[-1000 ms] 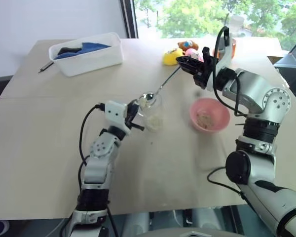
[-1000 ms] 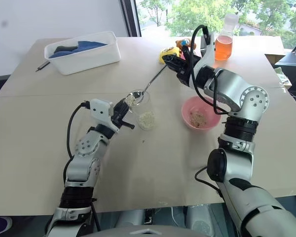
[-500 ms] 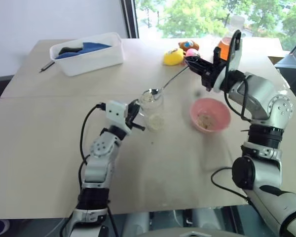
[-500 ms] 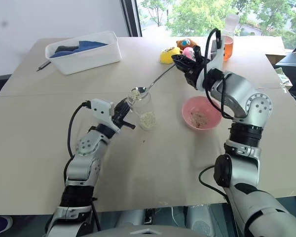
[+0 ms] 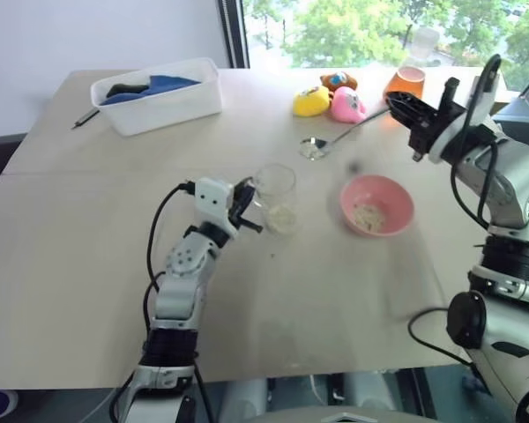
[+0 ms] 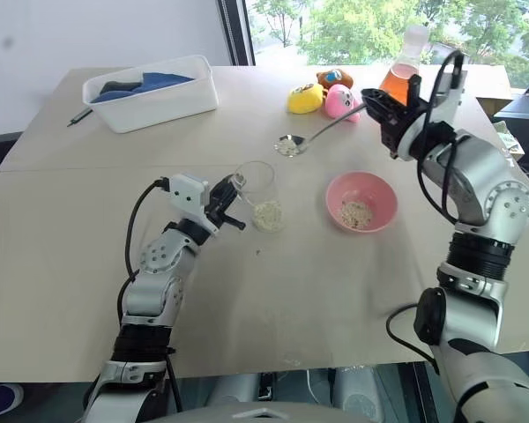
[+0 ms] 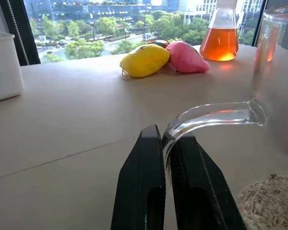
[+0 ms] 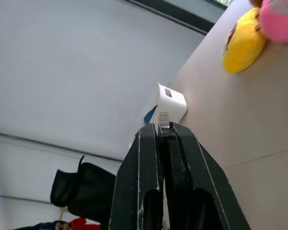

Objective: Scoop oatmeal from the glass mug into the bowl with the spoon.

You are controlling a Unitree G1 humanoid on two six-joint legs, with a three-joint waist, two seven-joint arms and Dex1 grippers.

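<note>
The right claw [image 6: 381,104], pinching the spoon [image 6: 322,128] by its handle tip, carries oatmeal [image 6: 287,147] far out ahead — any wrist wobble risks flakes spilling short of the bowl [image 6: 361,202] — while the left claw [image 6: 227,204] pinches the glass mug [image 6: 257,196] handle.

Left fingers [image 7: 182,191] pinched shut, arm low; right fingers [image 8: 149,182] shut, arm raised.

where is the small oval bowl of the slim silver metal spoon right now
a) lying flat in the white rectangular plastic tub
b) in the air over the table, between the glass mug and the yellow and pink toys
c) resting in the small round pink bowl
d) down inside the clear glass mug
b: the slim silver metal spoon, held by its handle in the shut right gripper, has its bowl end in the air behind the clear glass mug and short of the small round pink bowl, with some oatmeal in it.
</note>
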